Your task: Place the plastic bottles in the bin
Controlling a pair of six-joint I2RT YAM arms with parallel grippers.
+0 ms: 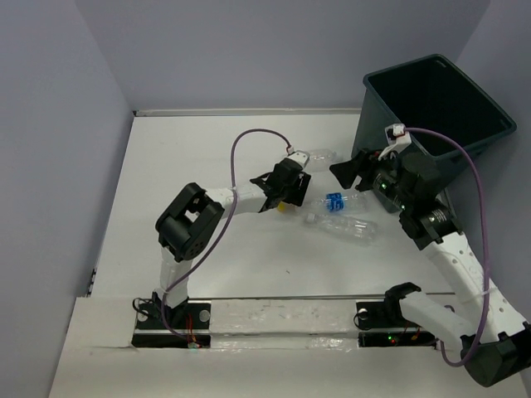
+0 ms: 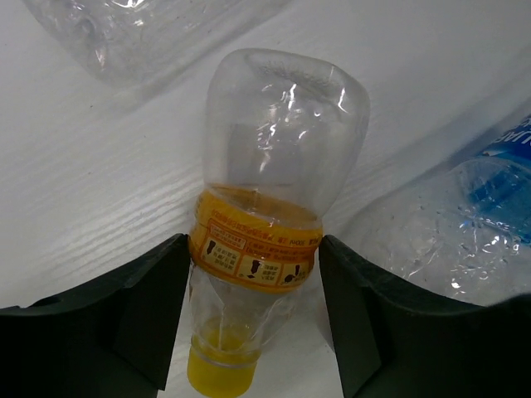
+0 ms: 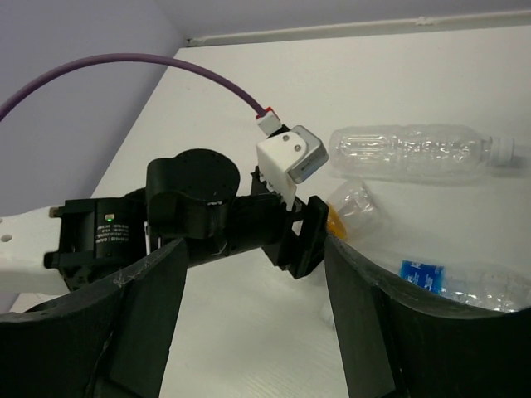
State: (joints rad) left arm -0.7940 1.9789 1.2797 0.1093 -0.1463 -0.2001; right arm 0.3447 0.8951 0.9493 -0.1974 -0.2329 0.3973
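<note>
A small clear bottle [image 2: 278, 166] with an orange label band and a yellow cap lies on the white table. My left gripper [image 2: 253, 249] is closing on it, with a finger on either side of the label. From above, that gripper [image 1: 292, 189] sits mid-table among the bottles. A long clear bottle [image 1: 319, 156] lies just beyond it. A blue-labelled bottle [image 1: 334, 201] and another clear bottle [image 1: 353, 228] lie to its right. My right gripper [image 1: 347, 170] hangs open beside the dark bin [image 1: 406, 68], with nothing between its fingers [image 3: 158, 298].
The bin stands at the far right against the back wall. The left arm's purple cable [image 1: 249, 137] loops above the table. The right arm's cable [image 1: 473, 174] runs along the bin's near side. Grey walls close off the left and back.
</note>
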